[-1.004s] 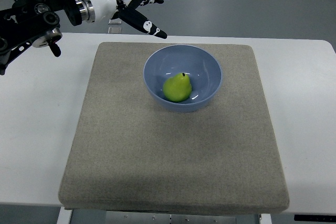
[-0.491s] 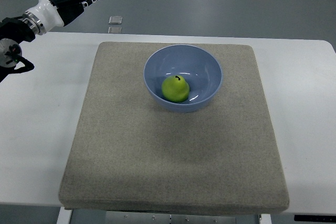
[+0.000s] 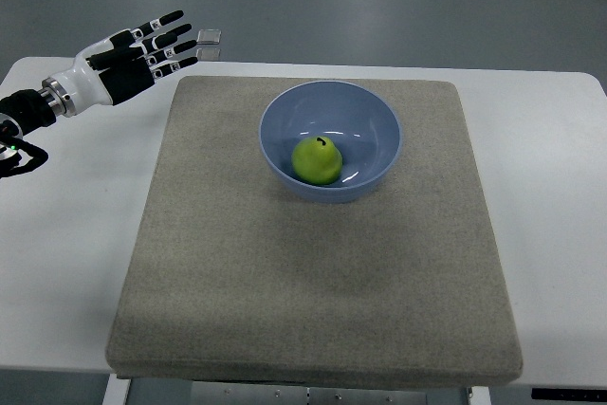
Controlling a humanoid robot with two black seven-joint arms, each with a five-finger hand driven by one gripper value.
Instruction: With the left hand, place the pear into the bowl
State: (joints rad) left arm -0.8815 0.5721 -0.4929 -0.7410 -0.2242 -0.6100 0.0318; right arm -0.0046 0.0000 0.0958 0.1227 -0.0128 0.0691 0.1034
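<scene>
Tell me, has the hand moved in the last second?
Yes. The left hand pulled back leftward, away from the bowl, and now sits open past the mat's left corner.

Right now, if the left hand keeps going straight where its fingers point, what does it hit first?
Probably the small clear object just past the table's far edge. The left hand is open, fingers aimed up and right, away from the bowl and pear. Depth is unclear; it may pass above.

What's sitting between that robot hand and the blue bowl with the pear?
Nothing stands there. In the top view, only bare grey mat stretches between the left hand and the bowl holding the pear.
</scene>
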